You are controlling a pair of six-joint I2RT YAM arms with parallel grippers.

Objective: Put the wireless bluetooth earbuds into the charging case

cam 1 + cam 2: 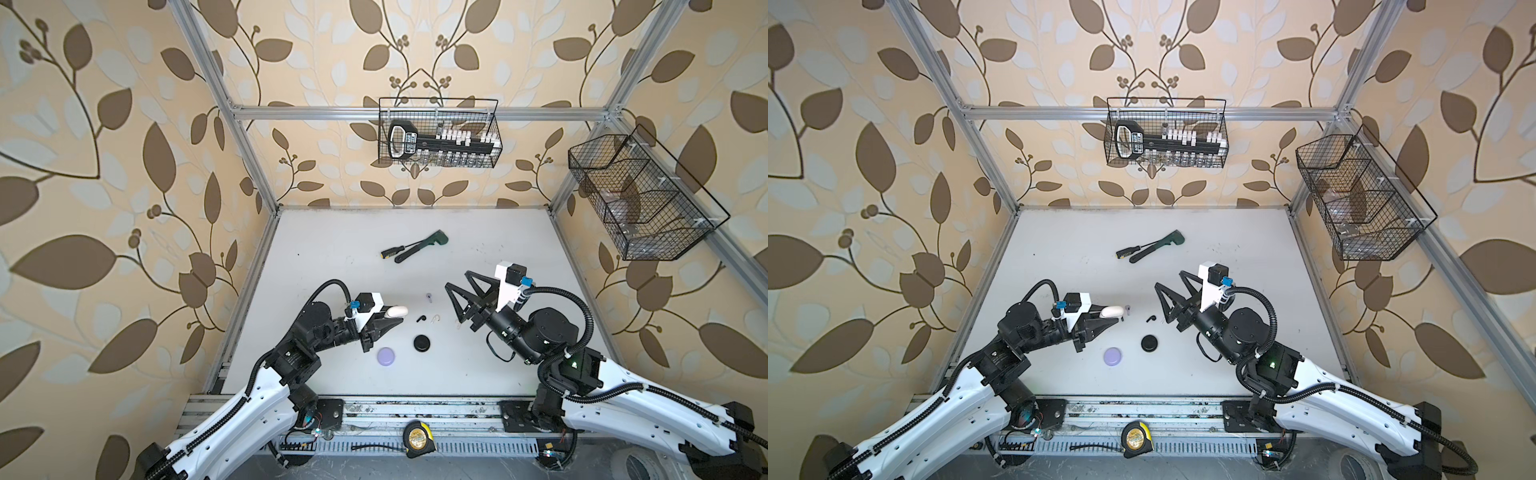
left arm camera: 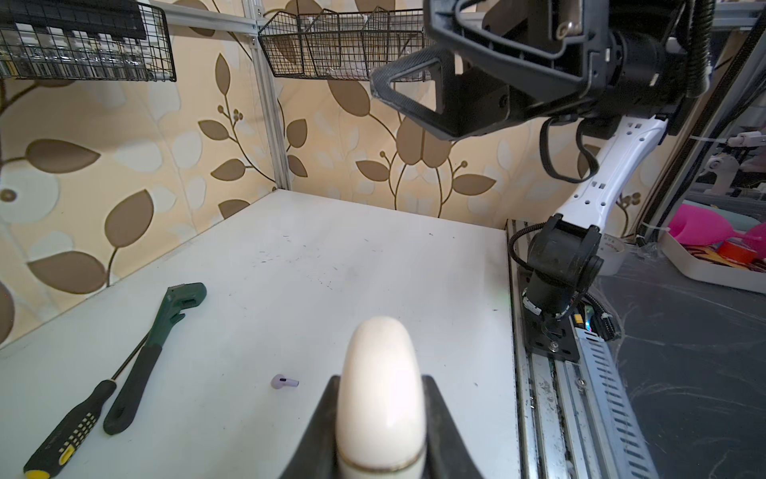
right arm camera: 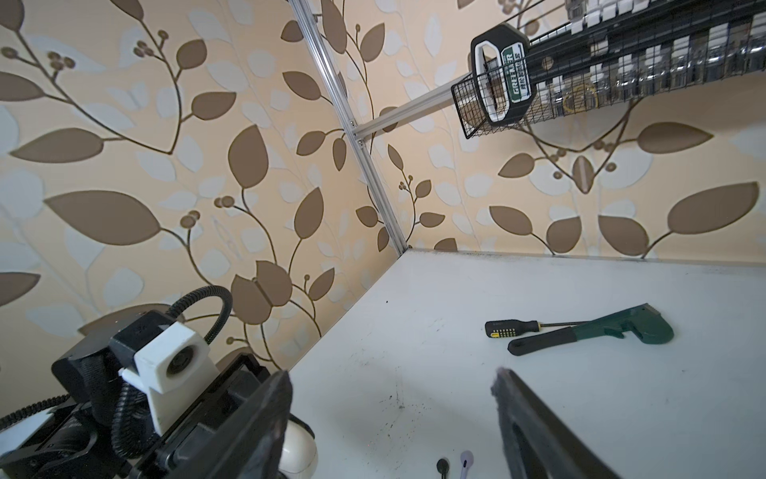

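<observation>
A lilac case point(image 1: 386, 356) and a black case point(image 1: 423, 343) lie at the table's point(image 1: 332, 249) front. Behind them, the left gripper point(image 2: 381, 387) pinches a cream case point(image 1: 397, 311). A black earbud point(image 1: 420, 318), white earbud point(image 1: 435, 319) and lilac earbud point(image 1: 429, 296) lie loose beside it. The right gripper point(image 1: 457, 279) hangs spread wide. Farthest lie a screwdriver point(image 1: 392, 252) and wrench point(image 1: 422, 246).

Robot lab cell: aluminium frame point(image 1: 311, 112), wallpapered panels point(image 1: 104, 166) (leaf print), wire baskets point(image 1: 598, 174).

wrench point(image 1: 420, 248) and screwdriver point(image 1: 392, 252) block the far middle; earbuds point(image 1: 421, 318) dot the centre; table point(image 1: 332, 245) elsewhere open
</observation>
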